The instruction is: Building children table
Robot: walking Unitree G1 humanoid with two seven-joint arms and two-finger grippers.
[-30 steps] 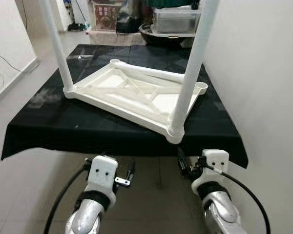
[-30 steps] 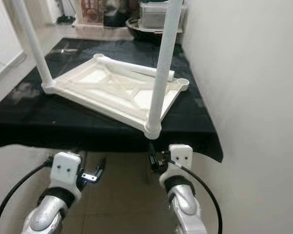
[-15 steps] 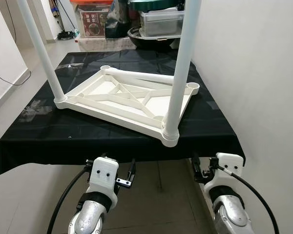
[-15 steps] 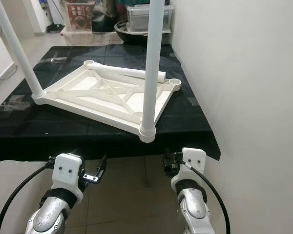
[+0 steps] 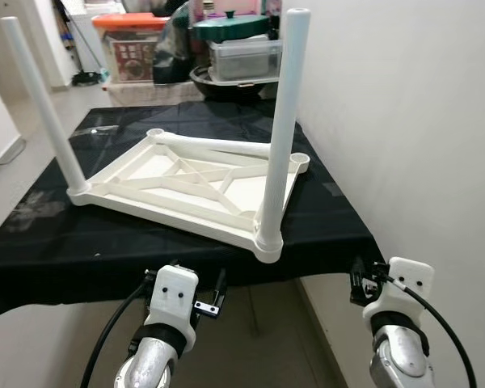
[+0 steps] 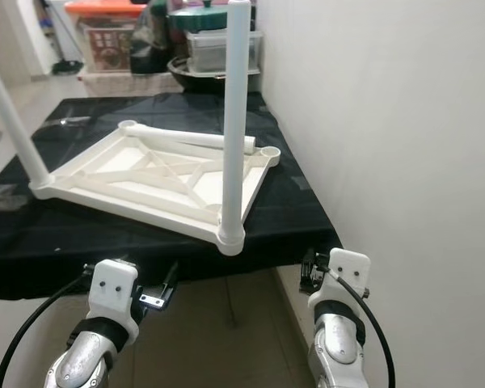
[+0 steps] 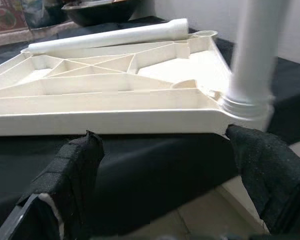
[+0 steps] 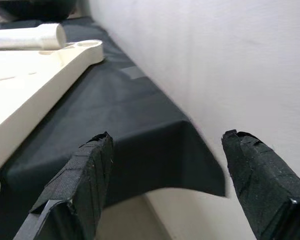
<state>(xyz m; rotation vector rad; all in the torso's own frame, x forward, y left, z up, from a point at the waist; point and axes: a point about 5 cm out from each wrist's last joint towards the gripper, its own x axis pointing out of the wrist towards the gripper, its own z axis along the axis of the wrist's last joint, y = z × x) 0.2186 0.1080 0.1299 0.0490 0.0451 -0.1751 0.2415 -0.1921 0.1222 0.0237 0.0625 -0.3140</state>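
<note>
- Shifted since a second ago: whole view, so camera moved; right gripper (image 8: 165, 175) further out toward the wall.
- Both grippers spread wide, empty, low before the black cloth (image 5: 331, 218).
- Just beyond left gripper (image 7: 165, 170): tabletop (image 5: 186, 182) upside down, sockets up for legs.
- Two legs (image 5: 281, 121) upright; loose leg (image 5: 218, 145) lying across far edge.
- Red box (image 5: 132, 48) behind: print unreadable.
</note>
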